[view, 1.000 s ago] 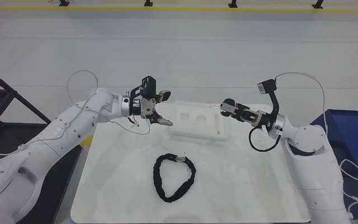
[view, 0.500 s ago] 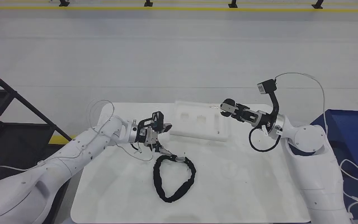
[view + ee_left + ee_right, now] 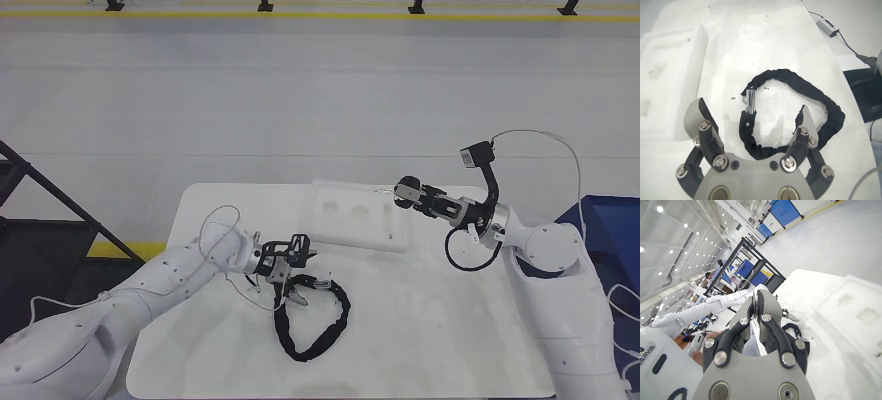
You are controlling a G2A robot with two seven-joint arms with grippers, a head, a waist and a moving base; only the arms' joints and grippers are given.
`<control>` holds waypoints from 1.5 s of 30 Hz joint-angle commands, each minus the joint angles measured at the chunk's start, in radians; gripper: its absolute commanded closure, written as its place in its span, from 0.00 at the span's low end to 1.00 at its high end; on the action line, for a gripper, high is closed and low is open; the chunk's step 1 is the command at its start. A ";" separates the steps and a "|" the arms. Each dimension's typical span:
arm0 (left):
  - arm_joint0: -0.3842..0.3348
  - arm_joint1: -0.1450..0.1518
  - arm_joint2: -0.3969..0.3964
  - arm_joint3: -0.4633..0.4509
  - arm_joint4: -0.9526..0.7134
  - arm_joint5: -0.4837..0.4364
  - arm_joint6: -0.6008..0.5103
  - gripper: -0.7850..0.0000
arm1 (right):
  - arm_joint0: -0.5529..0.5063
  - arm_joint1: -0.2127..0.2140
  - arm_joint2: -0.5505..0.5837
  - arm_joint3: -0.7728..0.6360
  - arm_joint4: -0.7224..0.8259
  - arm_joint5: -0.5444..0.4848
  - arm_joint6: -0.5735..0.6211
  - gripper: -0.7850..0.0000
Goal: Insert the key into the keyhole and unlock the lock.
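A white table point(image 3: 450, 320) was seen to carry everything. At its far side a white foam block point(image 3: 360, 215) with moulded recesses had been set, lying flat. Nearer than the block, around the middle of the table, the black fabric-sleeved chain lock point(image 3: 312, 322) was laid out in a closed loop, flat on the surface and apart from the block.

The left gripper point(image 3: 304, 278) was held low over the far part of the loop, at the point where the two ends of the chain meet. Its jaws were spread wide, with nothing between the pads; in the left wrist view the left gripper point(image 3: 752, 107) was seen to straddle the joint, one finger to each side. Whether a finger touched the sleeve could not be told.

The right gripper point(image 3: 392, 190) was held above the far right part of the foam block, well apart from the loop. Its jaws were closed, and the key point(image 3: 754, 309) was pinched between the pads.

The polished metal lock cylinder point(image 3: 750, 102) was found joining the chain's ends, lying on the table. The keyhole itself could not be made out.
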 commanded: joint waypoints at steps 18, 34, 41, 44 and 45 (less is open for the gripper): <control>0.035 -0.119 -0.004 0.152 0.102 0.074 0.003 0.00 | 0.000 0.000 0.000 0.000 0.000 0.000 0.000 1.00; 0.047 -0.165 -0.024 0.196 0.178 0.116 0.020 0.77 | 0.000 0.000 0.000 0.000 0.000 0.000 0.000 1.00; 0.047 -0.179 -0.036 0.216 0.195 0.108 0.019 1.00 | 0.000 0.000 0.000 0.000 0.000 0.000 0.000 1.00; 0.043 -0.182 -0.048 0.225 0.188 0.095 0.029 1.00 | 0.000 0.000 0.000 0.000 0.000 0.000 0.000 1.00; 0.040 -0.183 -0.053 0.228 0.186 0.092 0.032 1.00 | 0.000 0.000 0.000 0.000 0.000 0.000 0.000 1.00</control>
